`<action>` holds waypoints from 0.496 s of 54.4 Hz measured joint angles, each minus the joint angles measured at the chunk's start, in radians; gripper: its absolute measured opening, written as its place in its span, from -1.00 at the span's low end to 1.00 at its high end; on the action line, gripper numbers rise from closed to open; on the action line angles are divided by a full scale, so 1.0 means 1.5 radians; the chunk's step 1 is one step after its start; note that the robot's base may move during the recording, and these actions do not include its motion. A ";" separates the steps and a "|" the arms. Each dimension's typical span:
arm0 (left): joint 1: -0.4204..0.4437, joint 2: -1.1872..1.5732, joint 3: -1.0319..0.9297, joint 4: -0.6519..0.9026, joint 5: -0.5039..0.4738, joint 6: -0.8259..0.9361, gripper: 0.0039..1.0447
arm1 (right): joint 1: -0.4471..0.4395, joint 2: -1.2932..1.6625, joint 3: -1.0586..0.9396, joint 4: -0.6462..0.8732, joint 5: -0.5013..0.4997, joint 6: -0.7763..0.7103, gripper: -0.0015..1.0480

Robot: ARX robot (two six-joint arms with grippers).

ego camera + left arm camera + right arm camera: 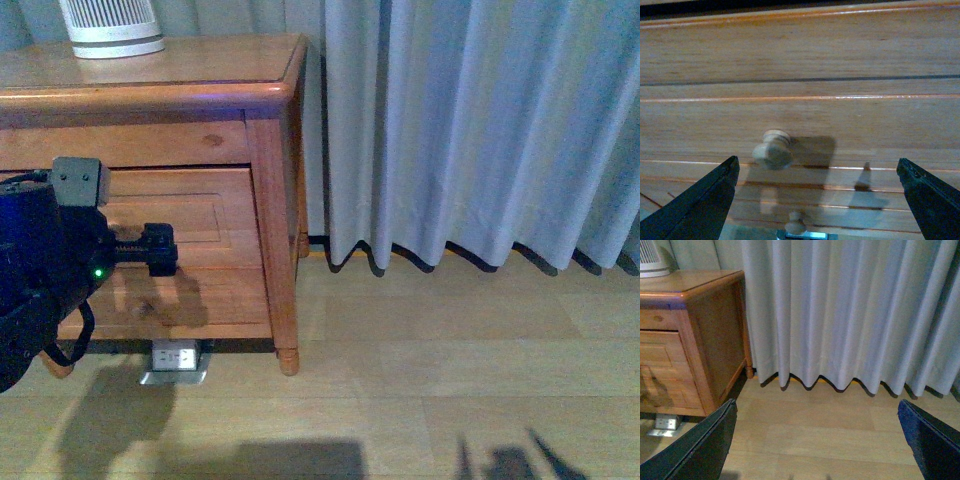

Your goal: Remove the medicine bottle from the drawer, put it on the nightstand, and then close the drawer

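The nightstand (200, 65) stands at the left; it also shows in the right wrist view (715, 340). Its upper drawer (205, 215) looks shut. My left gripper (160, 250) is open in front of that drawer's front. In the left wrist view the drawer front (850, 120) fills the frame, and its round knob (772, 150) lies between the open fingers of my left gripper (816, 161), nearer one finger, apart from both. The medicine bottle is out of view. My right gripper (816, 402) is open and empty over the wooden floor, right of the nightstand.
A white-and-grey slatted device (110, 25) stands on the nightstand top. The lower drawer's knob (797, 222) sits below the upper one. A grey curtain (470, 130) hangs to the right. A metal floor socket (177, 360) lies under the nightstand.
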State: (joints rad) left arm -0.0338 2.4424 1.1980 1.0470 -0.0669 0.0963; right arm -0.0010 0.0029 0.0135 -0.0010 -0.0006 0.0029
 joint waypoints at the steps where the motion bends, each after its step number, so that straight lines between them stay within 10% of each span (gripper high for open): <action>1: 0.001 0.001 0.003 0.000 0.002 0.002 0.87 | 0.000 0.000 0.000 0.000 0.000 0.000 0.87; 27: 0.014 0.025 0.064 -0.027 0.023 0.023 0.60 | 0.000 0.000 0.000 0.000 0.000 0.000 0.87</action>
State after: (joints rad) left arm -0.0128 2.4805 1.2945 1.0061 -0.0322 0.1307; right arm -0.0010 0.0029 0.0135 -0.0010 -0.0006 0.0029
